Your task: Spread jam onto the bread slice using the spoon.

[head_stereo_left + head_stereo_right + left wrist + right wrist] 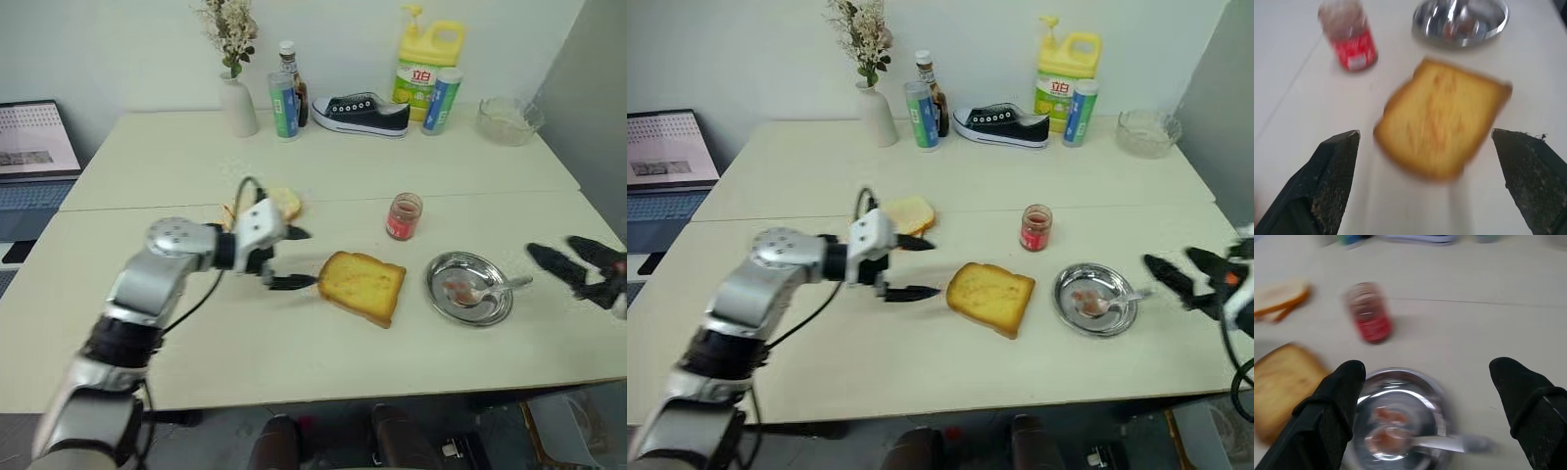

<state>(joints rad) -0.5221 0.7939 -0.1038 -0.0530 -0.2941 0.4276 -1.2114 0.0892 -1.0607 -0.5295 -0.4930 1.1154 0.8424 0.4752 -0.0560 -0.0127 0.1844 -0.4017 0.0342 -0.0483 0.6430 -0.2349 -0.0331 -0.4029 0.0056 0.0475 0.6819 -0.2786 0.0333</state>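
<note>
Both grippers empty, spoon parked in the dish, bread face apparently bare.

The spoon [487,290] lies in the round steel dish [443,302], bowl red-smeared, handle over the rim on the side toward the right gripper [584,264], whose fingers are spread wide and hold nothing, just off the dish's far side from the bread. The left gripper [289,258] is likewise spread and empty, its lower fingertip just beside the bread slice's [362,285] near edge. The slice lies flat between that gripper and the dish; the jam [403,217] jar stands upright just behind the two. The slice shows no obvious red, though the wrist view is blurred, so a thin smear cannot be ruled out. Judgement: the task stands between spoon pickups, spreading not evidently done. Next move calls for the right gripper to close on the thin handle at the rim, then load jam from the jar.
</note>
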